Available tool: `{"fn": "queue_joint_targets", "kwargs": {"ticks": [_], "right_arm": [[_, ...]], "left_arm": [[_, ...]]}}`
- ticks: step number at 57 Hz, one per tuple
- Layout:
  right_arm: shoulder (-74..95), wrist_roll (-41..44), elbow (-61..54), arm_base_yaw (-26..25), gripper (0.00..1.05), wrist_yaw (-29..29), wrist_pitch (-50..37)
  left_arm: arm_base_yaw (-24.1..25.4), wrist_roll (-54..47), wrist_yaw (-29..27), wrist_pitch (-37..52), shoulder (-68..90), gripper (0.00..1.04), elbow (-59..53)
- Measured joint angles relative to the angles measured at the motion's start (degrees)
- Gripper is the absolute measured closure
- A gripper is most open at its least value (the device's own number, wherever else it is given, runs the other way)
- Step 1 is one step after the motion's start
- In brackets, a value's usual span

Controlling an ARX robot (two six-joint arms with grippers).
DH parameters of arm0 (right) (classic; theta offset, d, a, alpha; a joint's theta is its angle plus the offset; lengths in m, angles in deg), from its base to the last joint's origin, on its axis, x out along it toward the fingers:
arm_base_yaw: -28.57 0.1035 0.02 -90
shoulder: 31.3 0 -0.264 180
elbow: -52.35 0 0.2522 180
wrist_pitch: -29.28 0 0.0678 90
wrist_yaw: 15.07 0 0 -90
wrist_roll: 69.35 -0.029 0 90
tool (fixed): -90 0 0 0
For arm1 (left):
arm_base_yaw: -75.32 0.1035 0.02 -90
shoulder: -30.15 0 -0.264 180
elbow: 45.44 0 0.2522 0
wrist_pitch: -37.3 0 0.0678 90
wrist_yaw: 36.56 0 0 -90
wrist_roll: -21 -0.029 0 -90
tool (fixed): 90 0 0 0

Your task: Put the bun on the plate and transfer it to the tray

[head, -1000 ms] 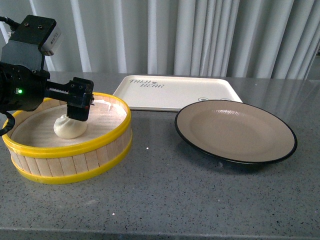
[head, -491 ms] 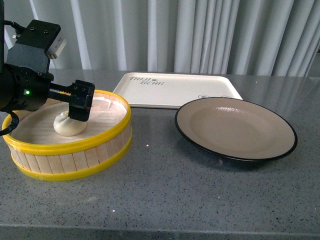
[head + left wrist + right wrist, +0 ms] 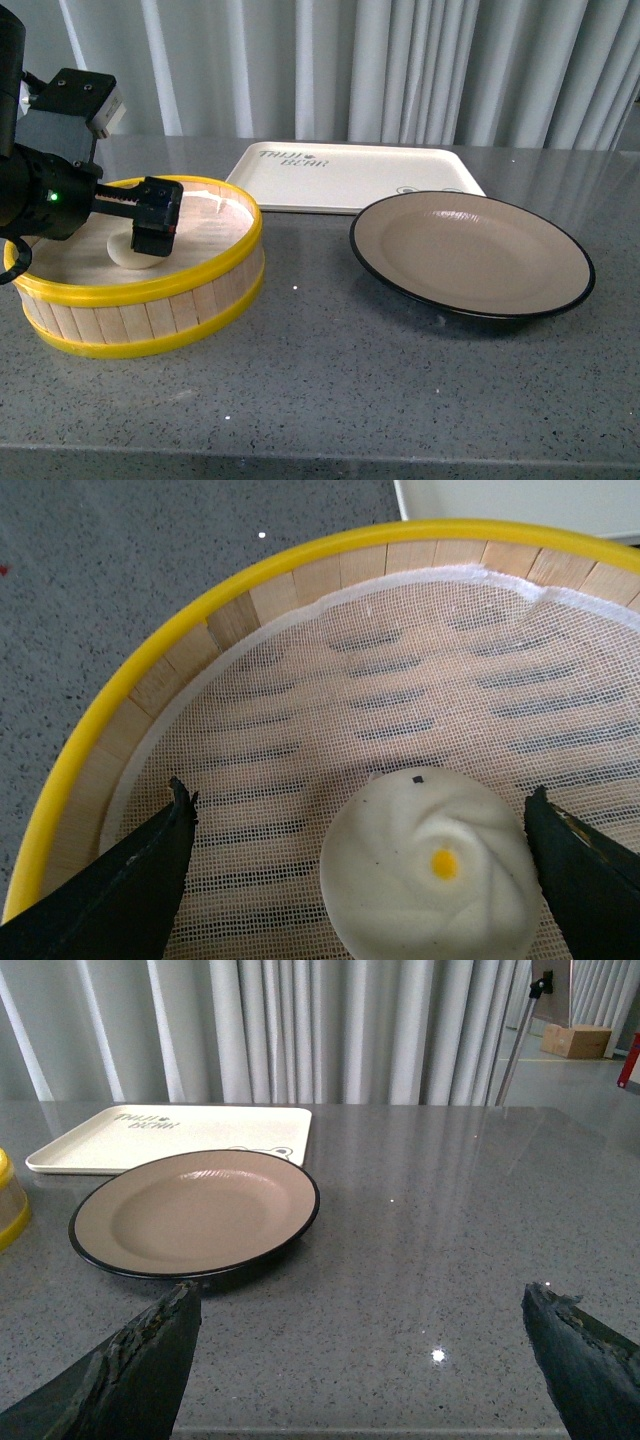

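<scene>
While spread wide w/ nothing held, black left gripper (image 3: 358, 798) straddles small white pleated bun (image 3: 430, 880) — in yellow-rimmed wooden steamer basket (image 3: 300, 580).

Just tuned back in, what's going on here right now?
The left pincer is down inside the steamer basket. It is open, with a finger on either side of the bun, which lies on the mesh liner and is not yet gripped. The plate and the tray beyond it both sit empty on the table. The right pincer is open above the table, facing the plate and holding nothing.
</scene>
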Motion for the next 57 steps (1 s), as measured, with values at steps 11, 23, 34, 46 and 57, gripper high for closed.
{"fn": "queue_joint_targets", "kwargs": {"ticks": [11,23,34,46,57], "right_arm": [[0.00,0.00,0.00,0.00,0.08,0.00,0.00],[0.00,0.00,0.00,0.00,0.08,0.00,0.00],[0.00,0.00,0.00,0.00,0.08,0.00,0.00],[0.00,-0.02,0.00,0.00,0.08,-0.02,0.00],[0.00,-0.02,0.00,0.00,0.08,-0.02,0.00]], "left_arm": [[0.02,1.64,-0.17,-0.83,0.68,0.07,0.61],[0.02,2.71,0.11,-1.14,0.68,0.28,0.76],[0.00,3.21,1.31,-1.49,0.20,0.57,0.76],[0.00,3.87,1.75,-1.70,-2.10,0.88,0.74],[-0.68,4.11,2.29,-2.29,-3.58,1.01,0.74]]}}
